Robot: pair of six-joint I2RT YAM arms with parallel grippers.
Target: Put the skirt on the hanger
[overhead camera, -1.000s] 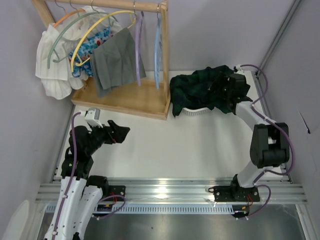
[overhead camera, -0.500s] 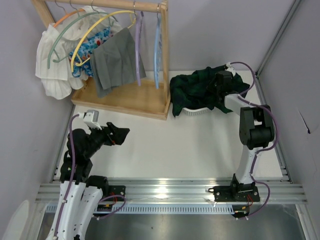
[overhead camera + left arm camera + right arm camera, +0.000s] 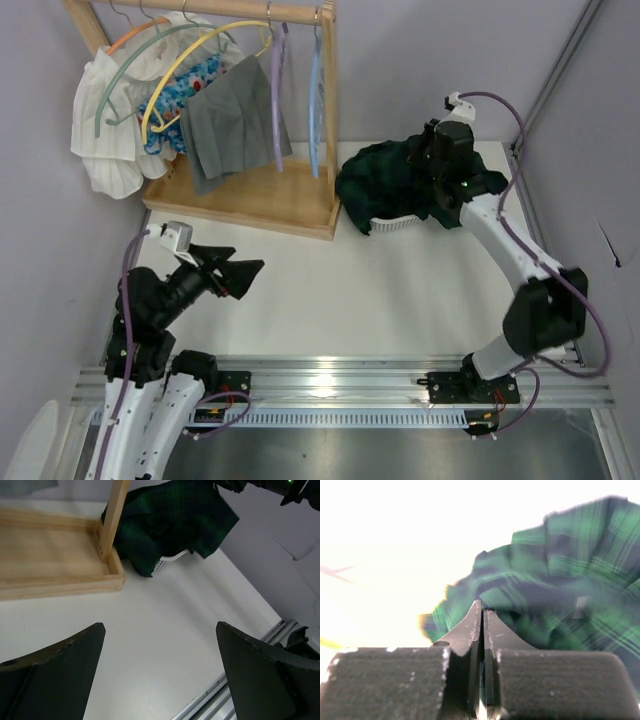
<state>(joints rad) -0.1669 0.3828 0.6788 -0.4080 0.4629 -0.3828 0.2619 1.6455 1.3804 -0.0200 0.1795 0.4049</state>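
The dark green plaid skirt [image 3: 385,180] lies heaped over a small white basket [image 3: 395,224] at the back right of the table; it also shows as skirt [image 3: 170,525] and skirt [image 3: 560,595]. My right gripper [image 3: 432,167] sits on top of the heap, its jaws pressed together with a fold of plaid cloth at the tips of the right gripper [image 3: 481,606]. The lavender hanger [image 3: 277,100] hangs on the wooden rack, bare. My left gripper [image 3: 245,270] hovers open over the table at the near left, and the left gripper [image 3: 160,625] has nothing between its fingers.
The wooden rack [image 3: 250,200] stands at the back left, its base just left of the basket. It holds a light blue hanger [image 3: 316,100], a grey garment [image 3: 230,125], a yellow hanger [image 3: 213,33] and a white ruffled garment [image 3: 105,130]. Walls close both sides.
My right gripper closed from wide open and swung left and up over the skirt, which bunched toward it. The left arm rose a little and stayed open.
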